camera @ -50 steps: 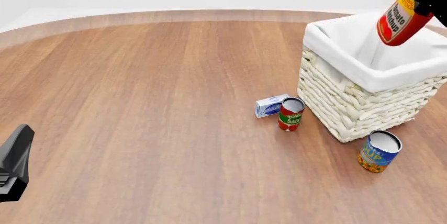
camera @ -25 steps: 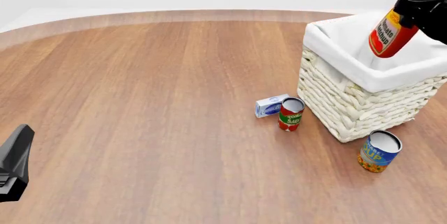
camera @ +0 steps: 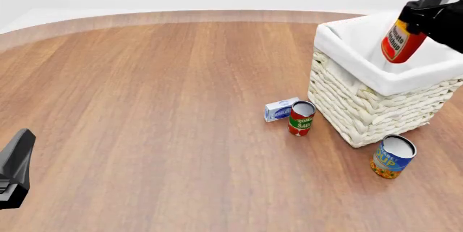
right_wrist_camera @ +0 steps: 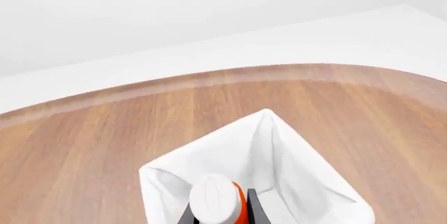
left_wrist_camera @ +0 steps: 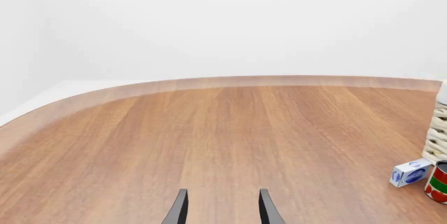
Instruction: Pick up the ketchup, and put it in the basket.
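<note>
Over the last second you have carried the ketchup [camera: 402, 41] inward and lower: it was up past the basket's [camera: 361, 110] far right corner, and it now hangs tilted above the white liner, base down toward the opening, cap up toward 1 o'clock. Your right gripper [camera: 428, 12] stays clamped on the bottle's upper part, just below the cap. To my eye the carry is nearly done; what remains is lowering a little and letting go. Nothing else on the worktop [camera: 159, 102] has shifted.

From the front view, the tomato sauce can [camera: 301, 117] sits at 8 o'clock of the basket, with the small blue-and-white box [camera: 280, 109] just beside it at its 10 o'clock. The blue soup can [camera: 392, 156] stands near the basket's front corner, at 6 o'clock.

The right wrist view gives you what the front cannot: you look straight down past the white cap [right_wrist_camera: 215, 199], with the liner's hollow spread beneath it, so the bottle sits over the inside, not the rim. The front view shows the tilt instead.

Your left gripper [left_wrist_camera: 222, 209] idles with its fingers parted on nothing; its own view catches only the basket's edge, the box and the can at 4 o'clock.
</note>
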